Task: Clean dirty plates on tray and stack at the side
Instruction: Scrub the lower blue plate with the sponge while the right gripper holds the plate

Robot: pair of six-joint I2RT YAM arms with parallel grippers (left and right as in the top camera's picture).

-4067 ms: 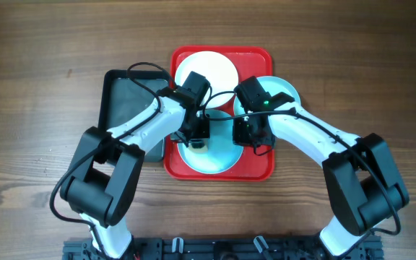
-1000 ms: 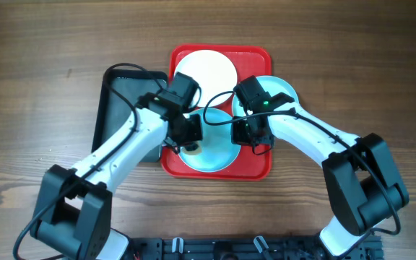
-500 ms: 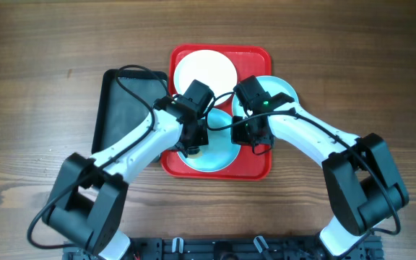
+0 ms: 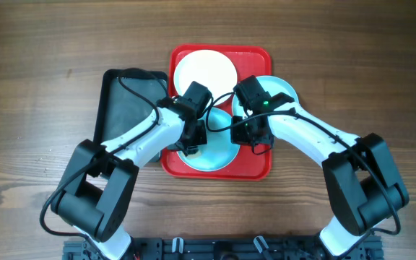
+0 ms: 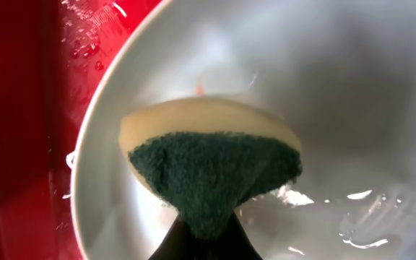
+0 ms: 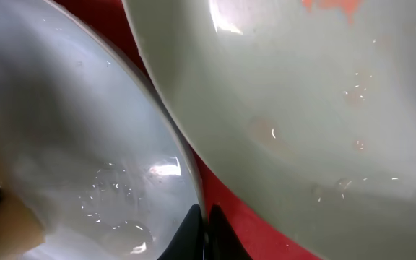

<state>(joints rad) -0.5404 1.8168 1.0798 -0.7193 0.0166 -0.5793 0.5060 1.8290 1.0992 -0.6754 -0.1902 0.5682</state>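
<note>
The red tray holds three plates: a white plate at the back, a pale blue plate at the right, and a pale blue plate at the front. My left gripper is shut on a green and yellow sponge and presses it on the wet front plate. My right gripper is shut on the front plate's rim, fingertips pinching it. The right plate shows an orange smear.
A black tray lies against the red tray's left side on the wooden table. Water drops sit on the red tray floor. Both arms cross over the red tray's middle.
My left gripper has moved the sponge a little to the left across the front plate. The right arm has not moved and keeps its grip on the rim.
</note>
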